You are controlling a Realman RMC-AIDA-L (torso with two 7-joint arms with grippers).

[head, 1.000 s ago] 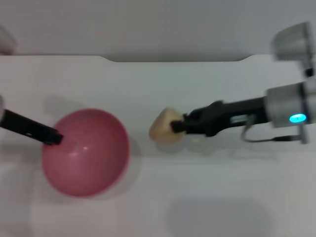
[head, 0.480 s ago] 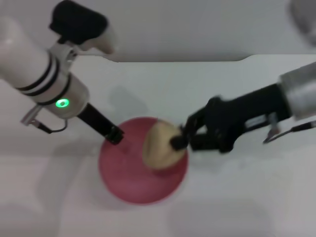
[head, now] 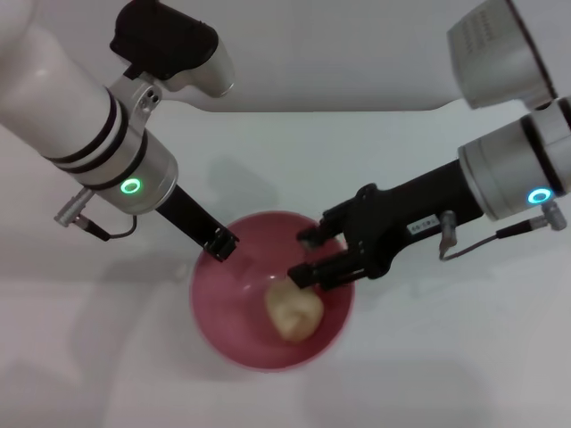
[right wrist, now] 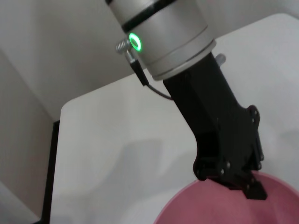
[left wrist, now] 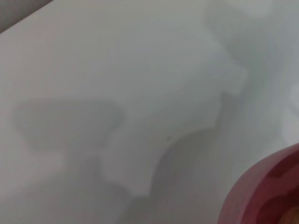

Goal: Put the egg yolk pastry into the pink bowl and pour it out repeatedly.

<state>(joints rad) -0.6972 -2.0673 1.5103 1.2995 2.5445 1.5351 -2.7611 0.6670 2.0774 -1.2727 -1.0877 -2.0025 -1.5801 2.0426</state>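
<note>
My right gripper (head: 310,256) hangs spread above the soft, crumbly-looking tan dough-ball pastry (head: 293,310) lying inside the glossy pink plastic bowl (head: 219,303), whose rim my left gripper (head: 220,243) pinches, ready for tipping.

The egg yolk pastry (head: 293,311) now lies loose inside the pink bowl (head: 223,308), on the side nearer the robot's right; half a second ago it is pinched in the right gripper (head: 306,255) above the bowl's rim, and a second ago it is held clear of the bowl, out over the middle of the surface. The right gripper's jaws now stand spread apart just above the pastry, no longer touching it. The bowl, gripped at its rim by the left gripper (head: 222,245), sits closer to the middle of the surface than a second ago, when it is near the left edge.
</note>
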